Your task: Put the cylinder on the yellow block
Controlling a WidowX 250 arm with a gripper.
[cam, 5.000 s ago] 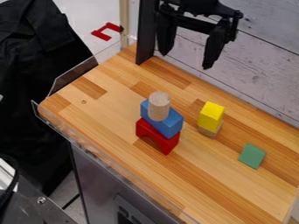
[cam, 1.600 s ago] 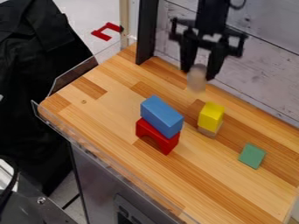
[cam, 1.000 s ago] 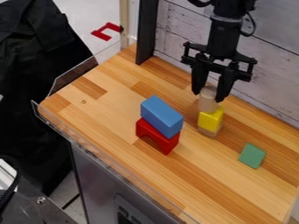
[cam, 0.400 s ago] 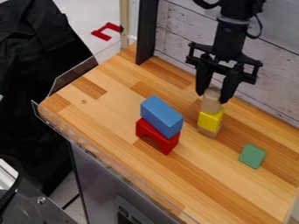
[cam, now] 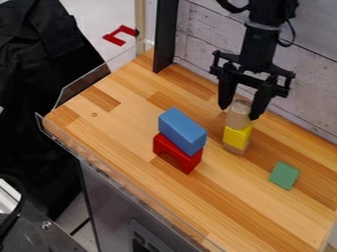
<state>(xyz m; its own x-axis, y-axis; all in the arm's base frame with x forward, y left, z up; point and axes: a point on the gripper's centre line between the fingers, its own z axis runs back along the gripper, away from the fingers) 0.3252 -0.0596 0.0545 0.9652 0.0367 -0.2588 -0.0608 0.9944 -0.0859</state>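
Upright, toward three o'clock, a wooden cylinder (cam: 239,117) stands on the yellow block (cam: 237,136) (black gripper (cam: 239,112) parted, fingers either side).

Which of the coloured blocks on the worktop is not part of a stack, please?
The green block, set apart: the blue block rests on the red arch, and the yellow block sits on a bare wooden block.

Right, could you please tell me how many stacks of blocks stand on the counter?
2: the blue block on the red arch, and, right of it, the yellow block on a wooden one, under the cylinder.
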